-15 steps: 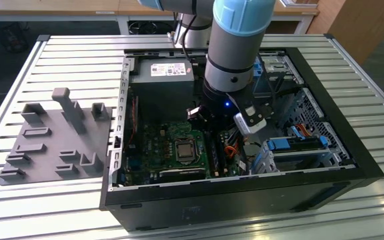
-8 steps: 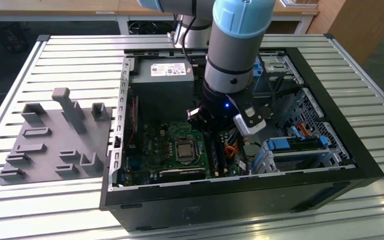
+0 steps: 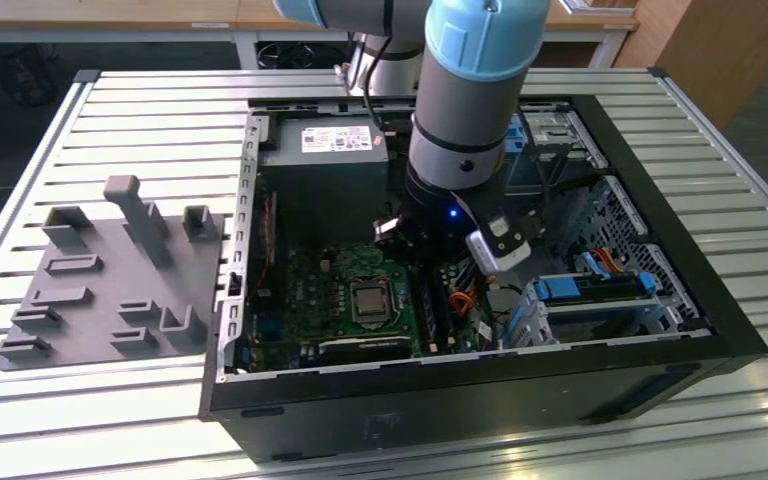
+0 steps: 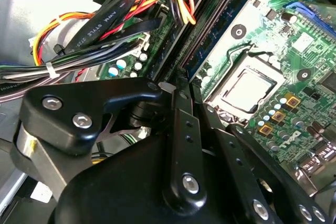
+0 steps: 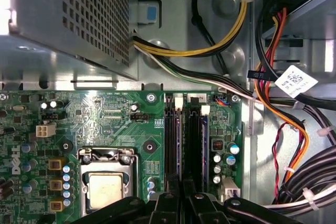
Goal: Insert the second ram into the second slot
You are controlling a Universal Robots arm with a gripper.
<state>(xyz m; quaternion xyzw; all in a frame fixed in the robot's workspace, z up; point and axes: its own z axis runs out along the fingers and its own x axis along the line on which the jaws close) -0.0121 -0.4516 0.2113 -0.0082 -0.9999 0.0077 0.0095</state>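
Grey plastic holder (image 3: 104, 285) at the exterior view's left, lying on a slatted metal table (image 3: 117, 100). Just beside it, toward the right, an open black computer case (image 3: 704, 330) with the green motherboard (image 3: 311, 300) exposed. Reaching down into the middle of the case, a robot arm (image 3: 471, 100) with a light-blue joint, its black gripper (image 5: 181, 205) low over the memory slots (image 5: 195, 140) next to the processor socket (image 5: 107, 184). In the first wrist view, a blue memory stick (image 5: 179, 140) standing on edge in the slots, in line with the gripper. The gripper is nearly closed. Farther right, bundled black, yellow, orange and red cables (image 5: 273, 103) along the case wall.
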